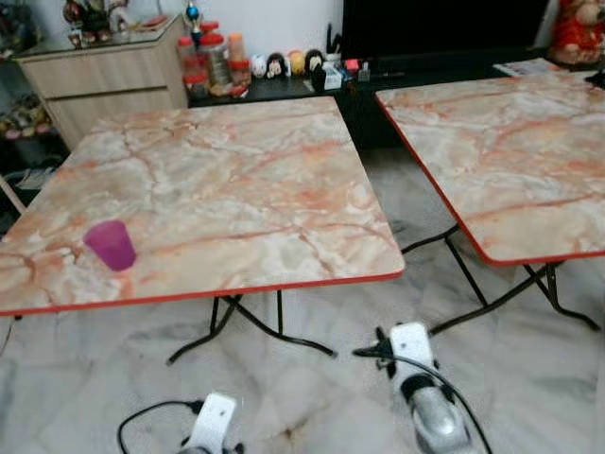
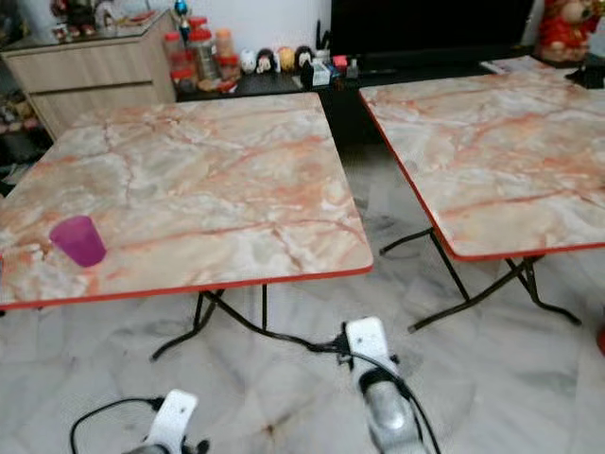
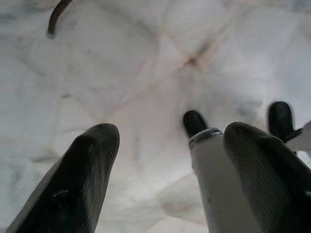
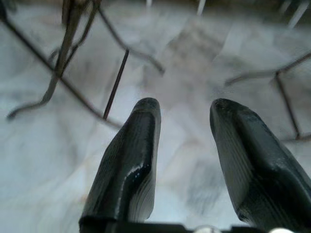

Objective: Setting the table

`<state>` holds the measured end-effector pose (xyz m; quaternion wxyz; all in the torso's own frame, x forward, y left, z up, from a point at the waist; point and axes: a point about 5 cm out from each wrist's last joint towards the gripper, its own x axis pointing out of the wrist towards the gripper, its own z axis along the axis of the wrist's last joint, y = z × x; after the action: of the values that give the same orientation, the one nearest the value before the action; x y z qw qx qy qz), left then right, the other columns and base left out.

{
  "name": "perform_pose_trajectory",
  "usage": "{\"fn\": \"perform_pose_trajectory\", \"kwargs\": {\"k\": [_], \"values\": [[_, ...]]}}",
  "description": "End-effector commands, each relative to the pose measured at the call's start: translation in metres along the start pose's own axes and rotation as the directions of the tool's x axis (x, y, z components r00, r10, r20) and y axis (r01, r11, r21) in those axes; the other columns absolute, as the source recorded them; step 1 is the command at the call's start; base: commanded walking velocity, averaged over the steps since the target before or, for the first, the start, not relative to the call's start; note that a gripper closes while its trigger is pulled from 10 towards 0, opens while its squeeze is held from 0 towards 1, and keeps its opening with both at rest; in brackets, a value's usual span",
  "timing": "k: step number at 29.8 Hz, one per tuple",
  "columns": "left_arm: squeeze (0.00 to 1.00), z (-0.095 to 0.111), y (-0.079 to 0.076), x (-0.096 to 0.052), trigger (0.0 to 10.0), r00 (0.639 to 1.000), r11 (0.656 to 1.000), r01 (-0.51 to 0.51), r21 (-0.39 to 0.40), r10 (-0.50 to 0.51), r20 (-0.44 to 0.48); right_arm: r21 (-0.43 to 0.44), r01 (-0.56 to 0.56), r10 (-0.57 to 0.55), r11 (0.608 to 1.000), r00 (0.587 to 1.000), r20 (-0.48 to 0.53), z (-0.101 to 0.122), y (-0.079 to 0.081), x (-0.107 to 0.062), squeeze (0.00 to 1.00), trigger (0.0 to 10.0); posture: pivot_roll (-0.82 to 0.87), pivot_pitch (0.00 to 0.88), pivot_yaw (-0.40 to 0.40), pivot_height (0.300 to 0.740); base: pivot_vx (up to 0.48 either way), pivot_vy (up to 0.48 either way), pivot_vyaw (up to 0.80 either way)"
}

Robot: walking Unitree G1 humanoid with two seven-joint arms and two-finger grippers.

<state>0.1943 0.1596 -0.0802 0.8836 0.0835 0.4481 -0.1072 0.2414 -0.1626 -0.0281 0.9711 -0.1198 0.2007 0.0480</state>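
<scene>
With both the left gripper and right gripper hanging apart and empty, the small magenta plastic cup sitting near the marble-patterned folding desk's front-left corner is undisturbed.

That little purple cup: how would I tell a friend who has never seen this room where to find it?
Start at the nearer of the two marble-patterned folding tables, the one on the robot's left. Go to its front edge and follow it toward the left corner. There the purple cup stands upright, the sole item on that tabletop and the one purple spot against the pink-and-cream marble pattern.
</scene>
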Motion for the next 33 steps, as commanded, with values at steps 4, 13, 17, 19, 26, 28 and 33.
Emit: {"fn": "perform_pose_trajectory", "kwargs": {"k": [4, 13, 17, 19, 26, 28, 33], "values": [[0.00, 0.002, -0.005, 0.001, 10.0, 1.000, 1.000, 0.016, 0.007, -0.016, -0.005, 0.049, 0.035, -0.026, 0.998, 0.986, -0.168, -0.033, -0.004, -0.013, 0.00, 10.0, -0.02, 0.000, 0.065, 0.740, 0.000, 0.352, 0.00], [0.00, 0.002, -0.005, 0.001, 10.0, 1.000, 1.000, 0.012, 0.011, -0.012, -0.004, 0.147, 0.094, -0.026, 0.985, 0.911, -0.411, -0.073, -0.002, -0.033, 0.00, 10.0, -0.01, 0.000, 0.070, 0.740, 0.000, 0.170, 0.00], [0.00, 0.001, -0.003, 0.001, 10.0, 1.000, 1.000, 0.001, 0.022, -0.001, -0.010, 0.183, 0.086, 0.010, 0.979, 0.883, -0.470, -0.082, 0.002, -0.039, 0.00, 10.0, 0.00, 0.000, 0.066, 0.740, 0.000, 0.000, 0.00], [0.00, 0.001, -0.002, 0.001, 10.0, 1.000, 1.000, -0.007, 0.023, 0.007, -0.013, 0.208, 0.088, 0.025, 0.974, 0.874, -0.485, -0.084, 0.003, -0.040, 0.00, 10.0, 0.00, 0.000, 0.066, 0.740, 0.000, 0.000, 0.00], [0.00, 0.001, 0.007, 0.000, 10.0, 0.999, 0.999, -0.030, 0.032, 0.031, -0.020, 0.255, 0.058, 0.073, 0.965, 0.877, -0.475, -0.076, 0.018, -0.033, 0.00, 10.0, 0.04, 0.000, 0.088, 0.740, 0.000, 0.000, 0.00], [0.00, 0.002, 0.007, 0.000, 10.0, 0.999, 0.999, -0.030, 0.045, 0.031, -0.017, 0.262, 0.063, 0.072, 0.963, 0.878, -0.473, -0.075, 0.019, -0.033, 0.00, 10.0, 0.07, 0.000, 0.076, 0.740, 0.000, 0.000, 0.00], [0.00, 0.001, 0.005, 0.000, 10.0, 0.999, 0.998, -0.028, 0.057, 0.029, -0.016, 0.253, 0.032, 0.094, 0.967, 0.878, -0.469, -0.074, 0.021, -0.032, 0.00, 10.0, 0.09, 0.000, 0.057, 0.740, 0.000, 0.000, 0.00]]}}
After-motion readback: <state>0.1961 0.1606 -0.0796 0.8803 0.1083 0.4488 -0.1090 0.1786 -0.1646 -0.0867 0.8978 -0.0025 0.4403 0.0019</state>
